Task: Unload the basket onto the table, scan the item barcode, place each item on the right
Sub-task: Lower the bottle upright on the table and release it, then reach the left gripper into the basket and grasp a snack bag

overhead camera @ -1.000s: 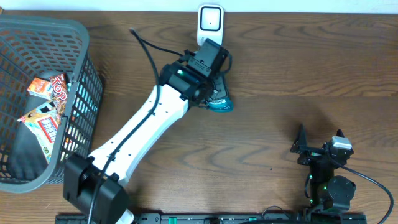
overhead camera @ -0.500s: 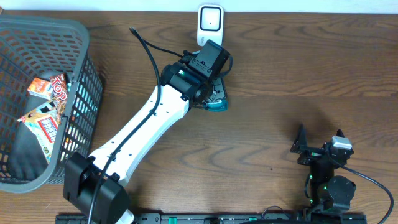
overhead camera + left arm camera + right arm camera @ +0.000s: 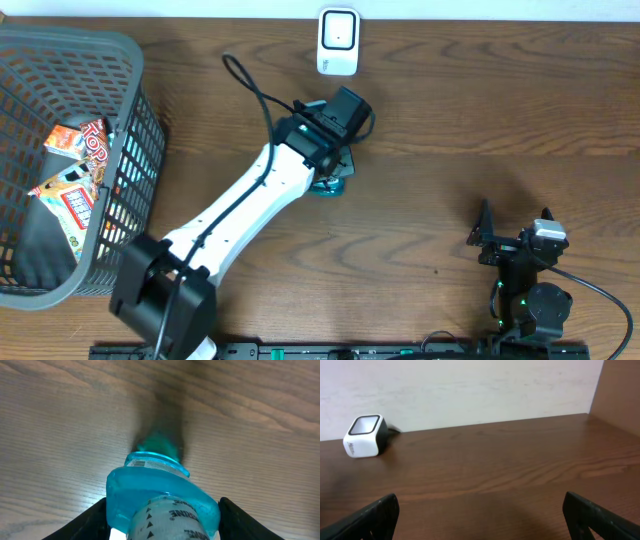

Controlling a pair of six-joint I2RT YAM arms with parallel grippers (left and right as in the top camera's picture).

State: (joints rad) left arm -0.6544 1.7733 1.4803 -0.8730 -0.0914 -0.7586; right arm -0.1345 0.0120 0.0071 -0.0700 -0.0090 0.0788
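Worktop of dark brown wood (image 3: 470, 120) has much bare surface in the middle and on the right, so I judge there is wide room for turning the item. At the left edge stands a grey plastic mesh basket (image 3: 130, 60) with snack packets (image 3: 75, 170) inside. Its wall is the only tall obstacle, and it is well apart from the work.

The left tool (image 3: 333, 165) pinches a translucent teal plastic bottle (image 3: 162, 505) on its two sides, with the fingers half spread around the body. The bottle hangs low over the worktop, near the white box-shaped scanner (image 3: 338, 42) but not in front of its window.

The bottle looks light and stiff, yet smooth, so it may slip or rotate in the grip. Holding it across the wide body, away from the printed label, seems best. A small white label (image 3: 150, 464) shows on the far end; I cannot tell if this is the barcode. The scanner sits close to the back edge, so there is little room behind it.

The right tool (image 3: 515, 238) rests at the near right, spread wide and holding nothing.
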